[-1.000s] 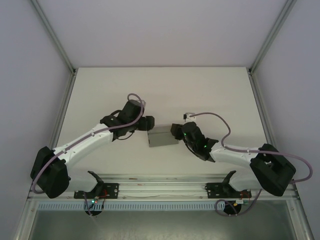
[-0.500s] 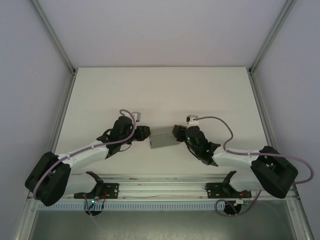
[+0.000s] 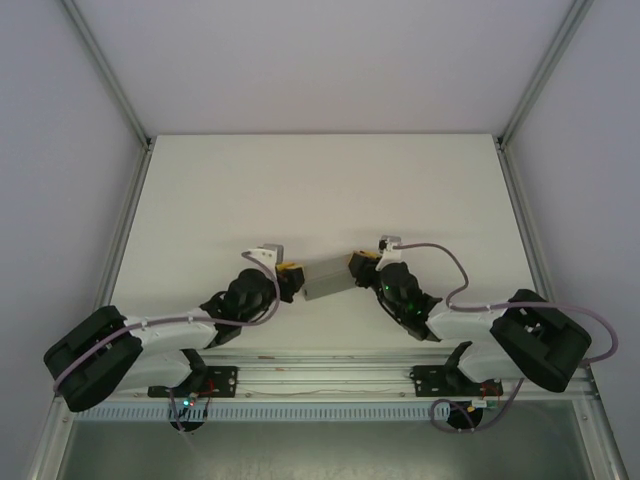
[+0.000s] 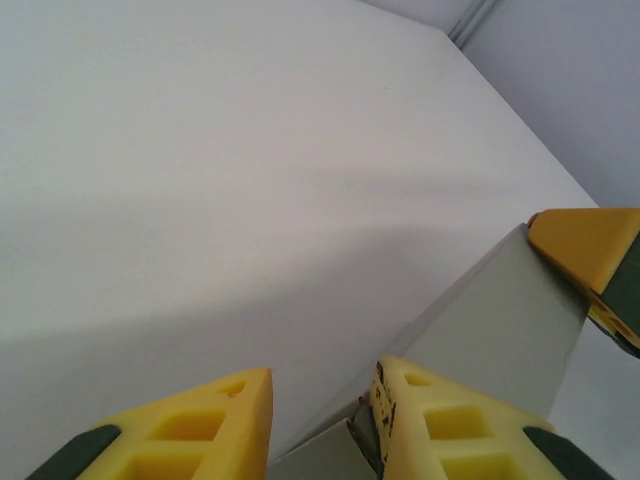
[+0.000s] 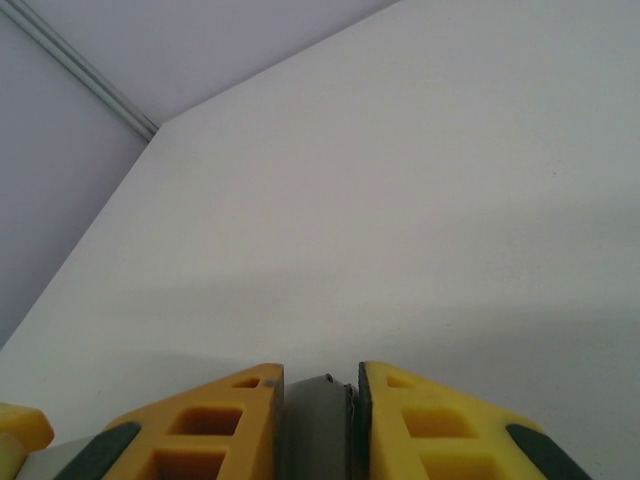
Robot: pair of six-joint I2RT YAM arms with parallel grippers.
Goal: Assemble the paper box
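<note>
The right pincer (image 5: 320,378) pinches the 3 o'clock end of the paper box (image 3: 325,279), toward the table's (image 3: 320,190) 6 o'clock edge. The left pincer (image 4: 322,375) stands at its 9 o'clock end; I cannot tell whether it grips. Uneven pulling could crease, twist or drop it: thin, smooth grey card, rectangular, between blocky yellow pads (image 5: 230,420).

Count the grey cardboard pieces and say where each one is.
1. The plain grey cardboard box is over the table's near half, between the left gripper and the right gripper, whose fingers pinch its right end. Another could hide under the white arms.
</note>
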